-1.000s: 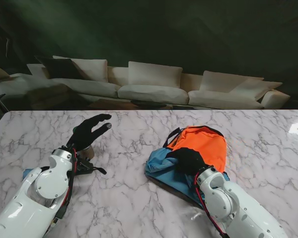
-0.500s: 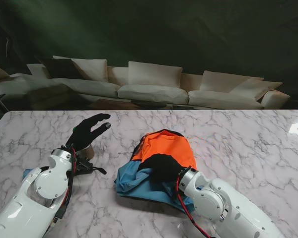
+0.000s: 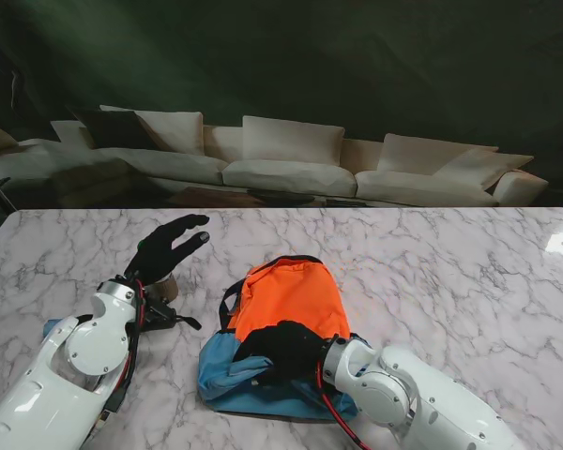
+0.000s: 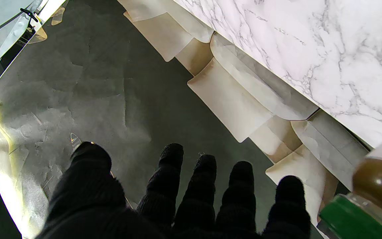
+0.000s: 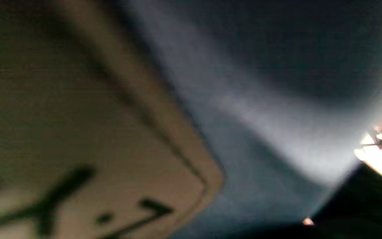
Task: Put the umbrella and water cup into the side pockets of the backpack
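Note:
The orange and blue backpack (image 3: 289, 298) lies flat on the marble table (image 3: 469, 272), near the middle. My right hand (image 3: 280, 345) rests half open on its blue lower part. The right wrist view is blurred and pressed close to blue fabric (image 5: 260, 139) and a tan label (image 5: 78, 159). My left hand (image 3: 169, 246) is raised over the table's left side, open with fingers spread (image 4: 207, 186). A brown cup with a green band (image 4: 366, 196) stands just beneath it, partly hidden (image 3: 166, 286). A small blue thing (image 3: 51, 327) peeks out beside my left forearm; I cannot identify it.
A pale sofa with cushions (image 3: 281, 159) stands beyond the table's far edge. A dark strap (image 3: 229, 302) sticks out from the backpack's left side. The umbrella's black handle and strap lie by my left wrist.
My right hand has dragged the backpack leftward and nearer to me, turning it. The left hand has stayed still.

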You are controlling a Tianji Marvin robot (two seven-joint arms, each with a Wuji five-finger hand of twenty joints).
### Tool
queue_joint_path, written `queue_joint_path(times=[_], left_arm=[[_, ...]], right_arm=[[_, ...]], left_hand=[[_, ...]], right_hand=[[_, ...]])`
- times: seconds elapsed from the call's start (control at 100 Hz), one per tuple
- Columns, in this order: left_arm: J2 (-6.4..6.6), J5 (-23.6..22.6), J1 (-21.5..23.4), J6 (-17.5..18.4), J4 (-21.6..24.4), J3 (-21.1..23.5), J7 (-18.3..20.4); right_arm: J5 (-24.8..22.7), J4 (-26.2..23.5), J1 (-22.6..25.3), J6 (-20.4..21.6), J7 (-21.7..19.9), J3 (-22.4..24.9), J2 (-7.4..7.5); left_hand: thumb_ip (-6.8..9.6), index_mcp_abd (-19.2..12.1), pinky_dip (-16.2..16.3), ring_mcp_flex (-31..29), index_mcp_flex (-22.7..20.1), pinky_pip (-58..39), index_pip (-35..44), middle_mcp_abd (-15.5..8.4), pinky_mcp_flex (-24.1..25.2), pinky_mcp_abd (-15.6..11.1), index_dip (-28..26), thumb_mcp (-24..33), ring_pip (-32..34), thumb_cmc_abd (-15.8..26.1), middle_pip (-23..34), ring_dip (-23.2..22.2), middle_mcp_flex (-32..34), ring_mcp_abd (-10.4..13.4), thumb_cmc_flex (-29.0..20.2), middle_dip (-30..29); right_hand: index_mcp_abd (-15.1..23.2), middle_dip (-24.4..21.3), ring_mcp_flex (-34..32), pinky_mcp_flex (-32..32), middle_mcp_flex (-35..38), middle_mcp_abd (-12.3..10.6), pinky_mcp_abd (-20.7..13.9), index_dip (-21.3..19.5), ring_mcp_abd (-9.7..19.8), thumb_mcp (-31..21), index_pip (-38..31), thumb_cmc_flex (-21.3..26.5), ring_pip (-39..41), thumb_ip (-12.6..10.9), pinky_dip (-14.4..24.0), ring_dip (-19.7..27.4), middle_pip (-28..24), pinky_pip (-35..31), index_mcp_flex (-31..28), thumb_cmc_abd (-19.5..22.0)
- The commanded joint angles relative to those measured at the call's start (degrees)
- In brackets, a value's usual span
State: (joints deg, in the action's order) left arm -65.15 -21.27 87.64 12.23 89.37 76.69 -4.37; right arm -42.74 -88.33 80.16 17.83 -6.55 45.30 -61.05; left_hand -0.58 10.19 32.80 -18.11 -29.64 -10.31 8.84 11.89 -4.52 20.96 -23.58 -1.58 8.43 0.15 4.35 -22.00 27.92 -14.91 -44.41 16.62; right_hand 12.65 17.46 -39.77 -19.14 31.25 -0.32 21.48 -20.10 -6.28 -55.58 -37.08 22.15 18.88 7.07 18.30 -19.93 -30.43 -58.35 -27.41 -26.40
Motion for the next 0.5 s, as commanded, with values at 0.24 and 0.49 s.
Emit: queue_joint_path(times=[0.24,0.49], left_arm=[[-0.03,-0.4,-0.4,0.2,-0.6,-0.5,0.9],[-0.06,-0.4,-0.5,0.2,-0.7,-0.7,0.9]], right_arm=[[2.1,-2.1,2.3,-0.8,-0.9,3.2,0.75],[3.0,-7.3,5.8,0.2,-1.8,8.3,0.83]], left_hand=[[-0.41,-0.1,1.4,-0.9,0.1,-0.4,0.0,-0.2,0.2,-1.1,-0.3,-0.5,0.6,2.6,0.2,-0.7,1.0,0.4,-0.3,0.7],[-0.40,-0.1,1.4,-1.0,0.1,-0.4,0.1,-0.3,0.2,-1.1,-0.3,-0.5,0.6,2.6,0.2,-0.7,1.0,0.5,-0.3,0.8]], right_hand=[[-11.8,-3.7,17.9,15.1,-21.0,4.3,0.4,2.0,0.1,23.9,13.7,-18.9,-10.1,-1.7,-5.5,9.0,5.5,10.1,23.0,12.7],[-11.7,-4.8,19.1,16.7,-21.1,5.0,-1.4,-6.7,0.1,26.8,22.8,-16.2,-10.9,-2.5,-5.4,9.3,8.2,12.6,21.6,14.6]])
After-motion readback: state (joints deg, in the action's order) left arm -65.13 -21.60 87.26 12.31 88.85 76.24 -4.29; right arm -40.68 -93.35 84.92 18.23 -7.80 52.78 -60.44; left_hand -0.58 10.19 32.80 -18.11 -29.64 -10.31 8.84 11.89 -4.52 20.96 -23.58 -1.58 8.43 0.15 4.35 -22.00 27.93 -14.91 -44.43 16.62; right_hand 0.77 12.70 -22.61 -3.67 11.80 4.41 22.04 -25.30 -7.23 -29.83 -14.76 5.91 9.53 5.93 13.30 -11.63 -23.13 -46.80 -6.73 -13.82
